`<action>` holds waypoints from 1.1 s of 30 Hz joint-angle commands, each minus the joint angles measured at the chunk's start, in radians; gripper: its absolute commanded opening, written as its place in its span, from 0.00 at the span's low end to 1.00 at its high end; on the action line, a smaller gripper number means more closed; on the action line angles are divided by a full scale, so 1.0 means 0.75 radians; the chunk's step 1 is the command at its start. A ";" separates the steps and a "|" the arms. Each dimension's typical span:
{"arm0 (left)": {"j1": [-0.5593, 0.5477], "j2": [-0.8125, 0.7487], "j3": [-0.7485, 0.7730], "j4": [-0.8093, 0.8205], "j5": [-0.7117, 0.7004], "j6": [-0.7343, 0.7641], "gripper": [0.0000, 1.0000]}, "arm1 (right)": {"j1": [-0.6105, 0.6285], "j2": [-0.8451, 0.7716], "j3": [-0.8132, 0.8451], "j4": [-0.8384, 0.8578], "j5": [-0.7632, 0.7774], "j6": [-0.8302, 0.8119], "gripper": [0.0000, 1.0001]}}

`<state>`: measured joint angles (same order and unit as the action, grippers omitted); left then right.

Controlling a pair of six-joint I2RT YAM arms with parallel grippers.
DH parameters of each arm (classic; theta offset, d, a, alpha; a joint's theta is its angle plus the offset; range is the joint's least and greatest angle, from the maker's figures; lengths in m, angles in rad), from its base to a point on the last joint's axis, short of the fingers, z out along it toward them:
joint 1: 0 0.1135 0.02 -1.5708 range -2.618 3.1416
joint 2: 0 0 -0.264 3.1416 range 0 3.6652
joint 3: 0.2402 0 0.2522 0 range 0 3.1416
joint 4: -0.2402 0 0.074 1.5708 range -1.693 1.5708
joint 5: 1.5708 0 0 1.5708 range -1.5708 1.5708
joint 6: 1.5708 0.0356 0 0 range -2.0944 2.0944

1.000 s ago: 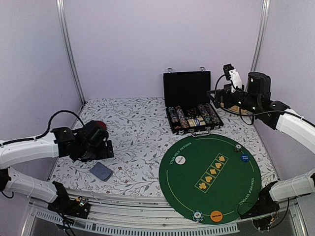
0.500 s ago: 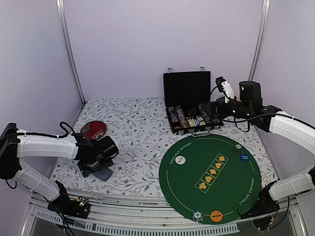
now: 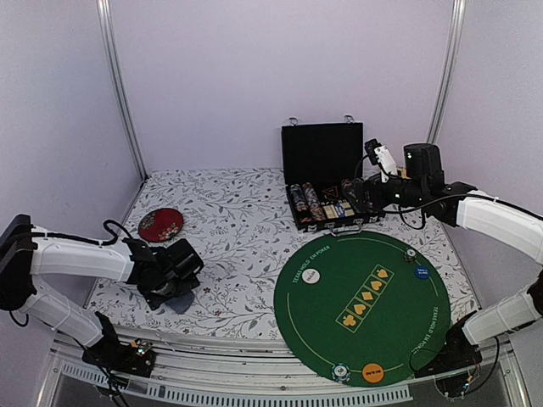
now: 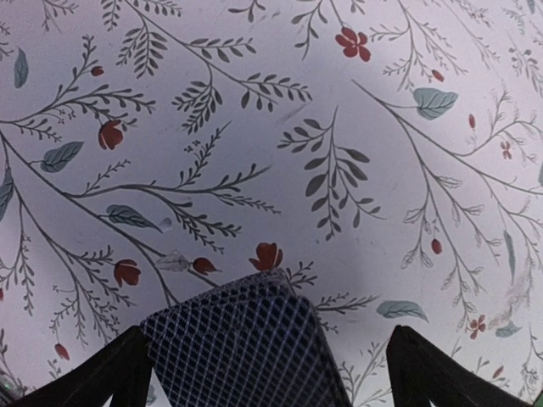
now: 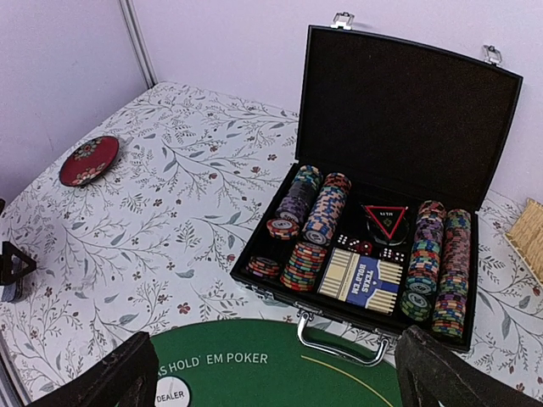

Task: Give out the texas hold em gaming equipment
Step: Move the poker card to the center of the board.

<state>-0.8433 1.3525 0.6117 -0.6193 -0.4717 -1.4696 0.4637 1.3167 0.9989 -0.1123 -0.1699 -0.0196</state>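
A deck of playing cards (image 4: 246, 348) with a blue-grey lattice back lies on the floral cloth. My left gripper (image 4: 271, 377) stands open, one finger on each side of it. From above, the left gripper (image 3: 172, 284) covers most of the deck (image 3: 181, 303). My right gripper (image 3: 363, 193) hovers open in front of the open black case (image 3: 327, 153). The case holds rows of striped poker chips (image 5: 322, 208), dice and a boxed card deck (image 5: 361, 280). On the green poker mat (image 3: 361, 339) lie a white dealer disc (image 3: 311, 275), a blue disc (image 3: 422, 272), an orange disc (image 3: 372, 371) and two chips (image 3: 341, 371).
A red round dish (image 3: 161, 225) sits at the left of the cloth, behind my left arm. A woven tan piece (image 5: 526, 233) lies right of the case. Purple walls and metal posts (image 3: 119, 85) close in the back and sides.
My left arm has swung forward and down until its open fingers straddle the card deck. My right arm has come left and lower, toward the open case.
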 commanded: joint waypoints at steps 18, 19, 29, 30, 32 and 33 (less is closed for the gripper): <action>0.005 0.101 0.017 -0.002 0.058 0.019 0.93 | -0.003 0.034 0.018 -0.025 -0.041 -0.038 0.99; 0.006 0.106 0.014 0.004 0.058 0.025 0.92 | -0.003 0.034 0.018 -0.026 -0.042 -0.039 0.99; -0.001 0.135 -0.022 0.279 0.190 0.385 0.75 | -0.004 0.037 0.028 -0.042 -0.047 -0.045 0.99; -0.007 0.146 -0.004 0.287 0.199 0.443 0.75 | -0.003 0.034 0.028 -0.041 -0.048 -0.044 0.99; -0.025 0.171 0.033 0.303 0.227 0.580 0.75 | -0.003 0.033 0.028 -0.040 -0.051 -0.045 0.99; -0.040 0.186 0.053 0.308 0.242 0.649 0.75 | -0.002 0.034 0.028 -0.041 -0.051 -0.044 0.99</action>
<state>-0.8433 1.4372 0.6132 -0.5304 -0.4133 -1.2041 0.4637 1.3376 0.9993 -0.1345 -0.1947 -0.0441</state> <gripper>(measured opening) 0.752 0.991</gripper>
